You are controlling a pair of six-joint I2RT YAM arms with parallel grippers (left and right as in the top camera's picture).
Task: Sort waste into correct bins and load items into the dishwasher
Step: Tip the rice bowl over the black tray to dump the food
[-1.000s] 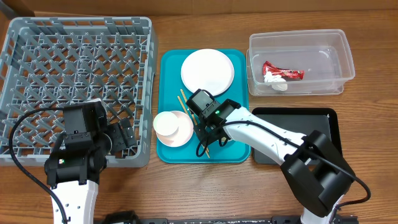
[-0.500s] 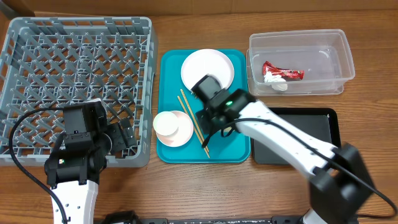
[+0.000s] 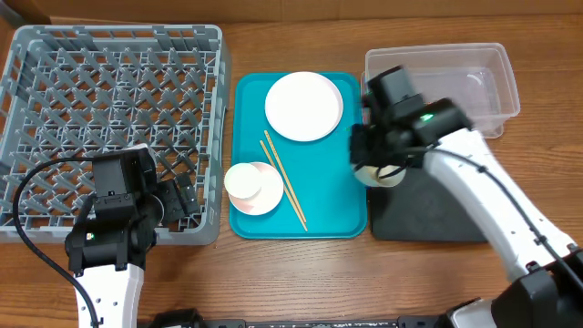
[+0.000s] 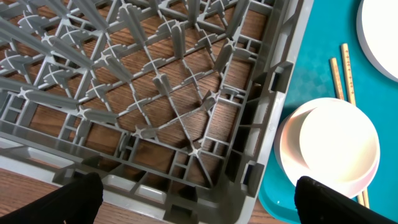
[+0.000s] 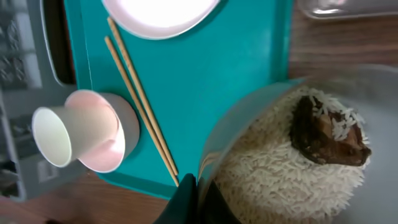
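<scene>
**Right gripper holds the rice bowl between the two trays**

The right gripper (image 5: 196, 190) is clenched on the near rim of the white bowl (image 5: 214, 146). The bowl is full of white rice (image 5: 273, 183), and a brown lump (image 5: 323, 134) lies on top of it. In the overhead view this bowl (image 3: 390, 176) is over the border between the teal tray (image 3: 332, 196) and the black tray (image 3: 437, 210), just below the clear tub (image 3: 474, 87). The arm hides part of the tub.

On the teal tray, the white plate (image 3: 304, 107) is at the far end. The pink bowl (image 3: 264, 189) is at the near left corner with the white cup (image 3: 244, 180) inside it. The chopsticks (image 3: 284, 180) lie side by side just to the right of the pink bowl.

The left gripper (image 4: 199, 205) is released, its fingers (image 4: 81, 199) wide apart and grasping nothing, above the near right corner of the dish rack (image 4: 155, 81).
</scene>
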